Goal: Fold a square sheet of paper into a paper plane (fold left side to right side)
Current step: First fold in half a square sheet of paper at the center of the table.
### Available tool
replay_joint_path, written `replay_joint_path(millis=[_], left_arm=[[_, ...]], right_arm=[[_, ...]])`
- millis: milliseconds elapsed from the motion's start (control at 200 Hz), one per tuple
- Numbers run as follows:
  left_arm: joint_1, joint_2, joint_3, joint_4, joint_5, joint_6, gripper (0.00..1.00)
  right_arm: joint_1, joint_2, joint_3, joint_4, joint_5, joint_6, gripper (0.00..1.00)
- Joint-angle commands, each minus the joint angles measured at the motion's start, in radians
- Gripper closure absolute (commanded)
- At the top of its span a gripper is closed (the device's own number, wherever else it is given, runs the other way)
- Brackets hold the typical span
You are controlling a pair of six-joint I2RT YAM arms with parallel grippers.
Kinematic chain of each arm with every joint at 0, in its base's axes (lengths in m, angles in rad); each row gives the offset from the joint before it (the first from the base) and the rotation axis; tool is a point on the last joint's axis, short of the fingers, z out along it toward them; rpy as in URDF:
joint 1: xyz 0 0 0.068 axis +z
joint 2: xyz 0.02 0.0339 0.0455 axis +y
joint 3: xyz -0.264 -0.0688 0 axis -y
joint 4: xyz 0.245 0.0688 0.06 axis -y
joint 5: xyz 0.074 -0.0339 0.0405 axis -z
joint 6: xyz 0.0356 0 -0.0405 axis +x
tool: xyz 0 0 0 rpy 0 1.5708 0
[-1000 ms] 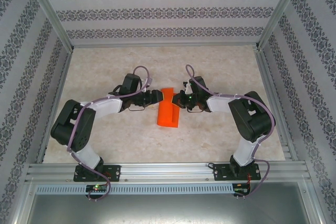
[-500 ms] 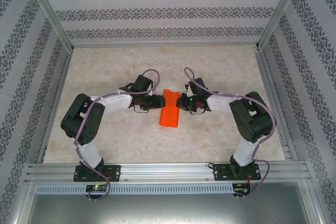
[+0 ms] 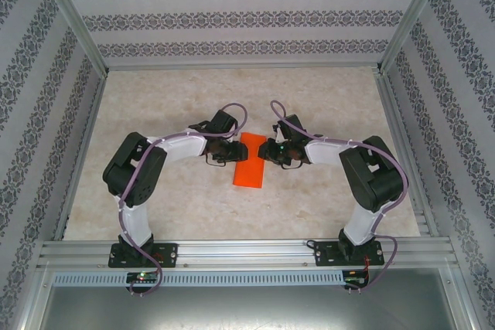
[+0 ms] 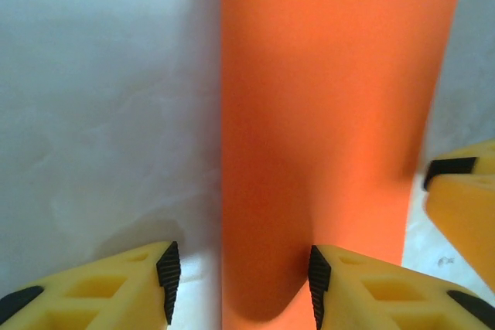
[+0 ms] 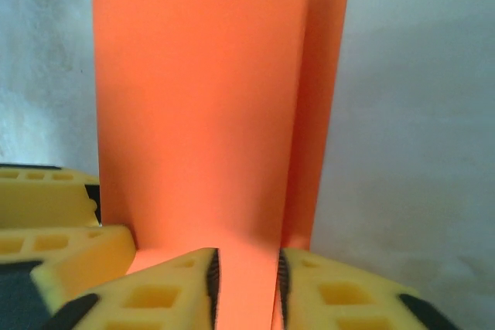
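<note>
On the pale marbled table top (image 3: 170, 199), midway between the 2 arms, a bright orange sheet of thin paper (image 3: 249, 163) is seen lying flat. It is folded into a narrow rectangle whose long sides run away from the arm bases. Its colour is even and its surface is plain and matte. From the right wrist, 2 layers are made out. The upper layer is laid slightly out of line over the lower one, so a thin strip of the lower layer is left showing along the right-hand side of that view, with a fine shadow at the step. The far corners are seen as crisp and square.

The left gripper (image 4: 241, 272) is placed at the sheet's left long edge with its jaws held well apart and nothing gripped. That edge is seen running between the 2 yellow fingers, with 1 black pad (image 4: 168, 272) over bare table and the other over the orange. The right gripper (image 5: 245, 280) is set low at the opposite long edge. Its jaws are parted by a narrow gap through which orange paper is seen. Whether its pads touch the sheet cannot be told.
</note>
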Motion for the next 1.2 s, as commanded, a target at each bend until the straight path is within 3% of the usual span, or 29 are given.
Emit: replay_joint_path(millis=[0,85,205,560,1194], left_arm=[[-0.015,0.032,0.025,-0.057,-0.017,0.015,0.50],[-0.021,0.039,0.035,-0.060,-0.017,0.016,0.49],[-0.027,0.051,0.048,-0.070,-0.020,0.015,0.48],[-0.048,0.089,0.099,-0.128,-0.045,0.040,0.47],[-0.070,0.135,0.154,-0.179,-0.065,0.069,0.45]], right_arm=[[0.006,-0.072,0.025,-0.078,0.085,-0.056,0.64],[-0.001,-0.111,0.014,-0.135,0.159,-0.089,0.57],[-0.017,-0.165,-0.018,-0.178,0.227,-0.112,0.56],[-0.048,-0.253,-0.075,-0.187,0.245,-0.118,0.55],[-0.050,-0.278,-0.081,-0.201,0.231,-0.129,0.55]])
